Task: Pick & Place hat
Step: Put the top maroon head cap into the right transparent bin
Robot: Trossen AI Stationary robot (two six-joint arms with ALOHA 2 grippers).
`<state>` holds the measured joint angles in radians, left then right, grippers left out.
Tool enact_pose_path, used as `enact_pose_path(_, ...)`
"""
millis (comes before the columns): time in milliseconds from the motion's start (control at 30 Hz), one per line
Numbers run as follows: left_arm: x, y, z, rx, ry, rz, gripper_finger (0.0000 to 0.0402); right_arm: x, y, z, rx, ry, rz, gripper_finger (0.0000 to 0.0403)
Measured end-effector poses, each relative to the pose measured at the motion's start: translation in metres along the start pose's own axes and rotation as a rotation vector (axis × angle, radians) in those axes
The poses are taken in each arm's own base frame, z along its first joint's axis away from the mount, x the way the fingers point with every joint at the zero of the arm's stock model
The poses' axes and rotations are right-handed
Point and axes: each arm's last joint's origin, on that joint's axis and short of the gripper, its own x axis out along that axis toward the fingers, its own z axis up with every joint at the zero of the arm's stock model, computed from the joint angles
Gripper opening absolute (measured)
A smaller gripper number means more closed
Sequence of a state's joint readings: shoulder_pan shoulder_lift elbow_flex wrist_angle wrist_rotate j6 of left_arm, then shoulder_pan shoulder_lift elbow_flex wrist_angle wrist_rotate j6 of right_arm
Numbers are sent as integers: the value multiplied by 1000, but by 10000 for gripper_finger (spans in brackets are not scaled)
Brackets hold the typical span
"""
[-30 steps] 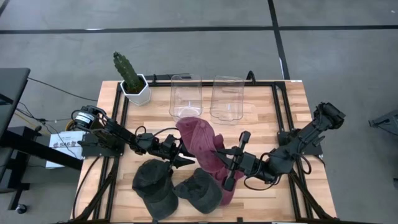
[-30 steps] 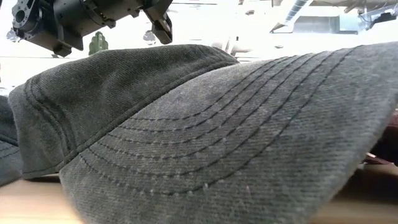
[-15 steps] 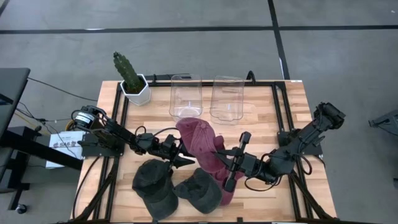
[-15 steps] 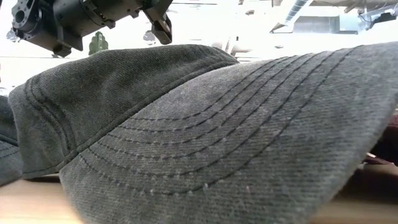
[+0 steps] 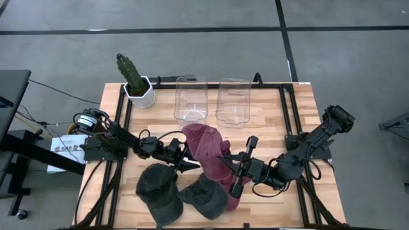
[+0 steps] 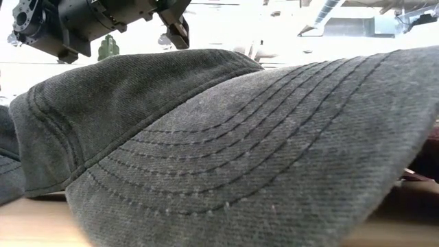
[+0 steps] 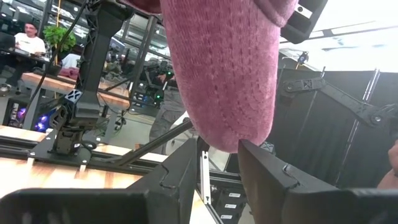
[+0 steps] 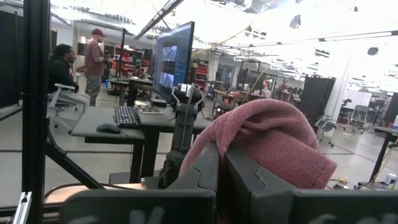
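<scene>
from above: held up over the middle of the wooden table [image 5: 300, 108] is the red hat [image 5: 206, 148], another red hat lying beneath, with two dark hats [image 5: 158, 186] in front of it and two clear containers [image 5: 192, 99] behind. reaching in from the right, the right gripper [image 5: 235, 171], clenched on the soft cloth of the red hat. hovering just beside the hat's other edge, the left gripper [image 5: 185, 163], with fingers parted.

from table height: filling almost the whole view, a dark hat [image 6: 226, 144]; hanging above it, the left arm [image 6: 82, 20].

from the left wrist: hanging between the two parted fingers [image 7: 177, 177] is the red hat [image 7: 224, 68], not clearly pinched, so looking released and grasping nothing.

from the right wrist: bulging just behind the closed fingers [image 8: 202, 171] is the red hat [image 8: 273, 140], its cloth caught between them.

possibly going wrong from here: holding only soft cloth at one edge, so slipping out while carrying; sagging fabric dragging over the dark hats and pushing them; closing the left fingers on too little cloth; pulling by both arms in opposite ways and stretching or dropping the hat.
</scene>
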<state>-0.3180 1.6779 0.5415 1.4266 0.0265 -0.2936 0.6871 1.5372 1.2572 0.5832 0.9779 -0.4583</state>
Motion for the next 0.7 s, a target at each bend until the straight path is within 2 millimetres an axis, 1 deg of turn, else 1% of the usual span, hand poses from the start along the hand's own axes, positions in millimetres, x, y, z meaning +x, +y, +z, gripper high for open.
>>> enact_pose_path(133, 0, -2, 1, -4, -8, -11, 116, 2, 0, -4, 4, 22, 2, 0)
enact_pose_path(433, 0, -12, 1, -11, -17, -78, 116, 3, 1, -11, -17, 81, -28, 0)
enact_pose_path(700, 0, -16, 0, -15, -19, -94, 112, -3, 4, -12, -35, 107, -34, 0)
